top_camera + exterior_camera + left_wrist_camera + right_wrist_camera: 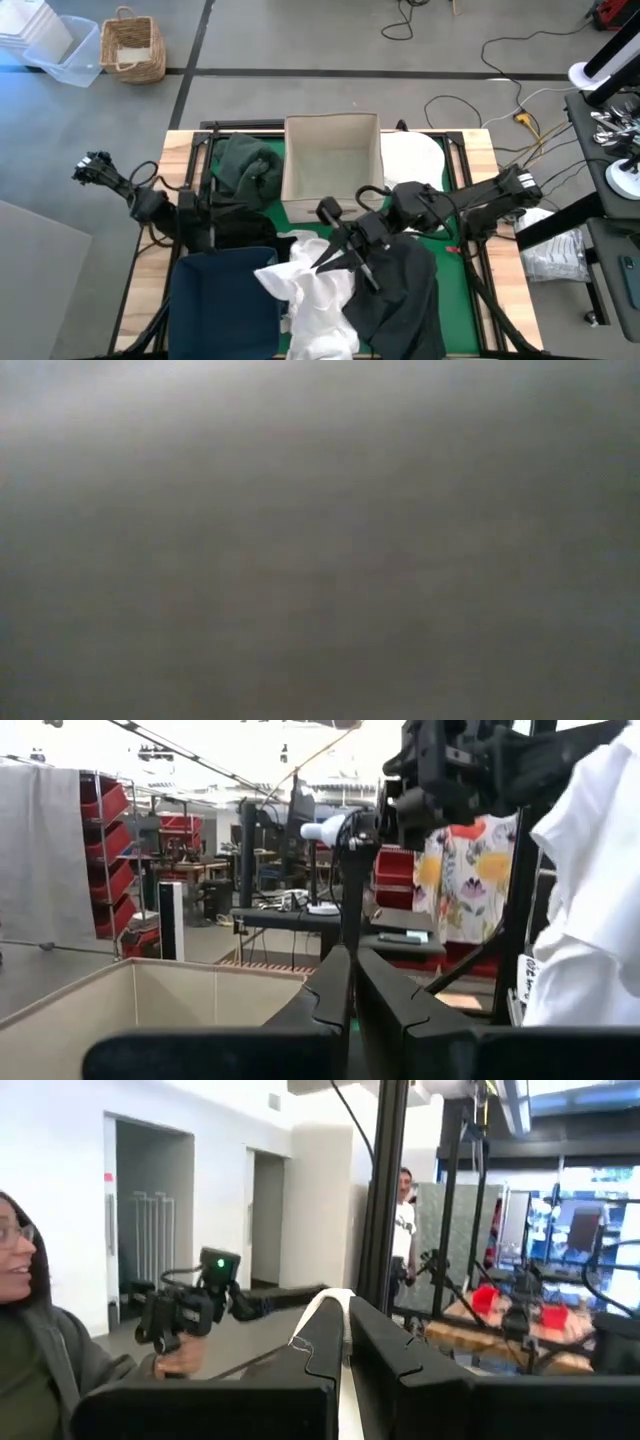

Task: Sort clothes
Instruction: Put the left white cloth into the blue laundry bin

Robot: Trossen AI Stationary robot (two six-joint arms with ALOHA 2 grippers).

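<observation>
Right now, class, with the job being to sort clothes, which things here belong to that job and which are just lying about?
Belongs to the job:
- white garments
- charcoal garment
- dark green garment
- white garment behind the right arm
- beige fabric box
- navy bin

Just lying about:
- wicker basket on the floor
- clear plastic tub
- floor cables

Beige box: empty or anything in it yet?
Empty. The high view shows only the bare bottom of the beige box; the dark green garment lies outside, beside it.
</observation>
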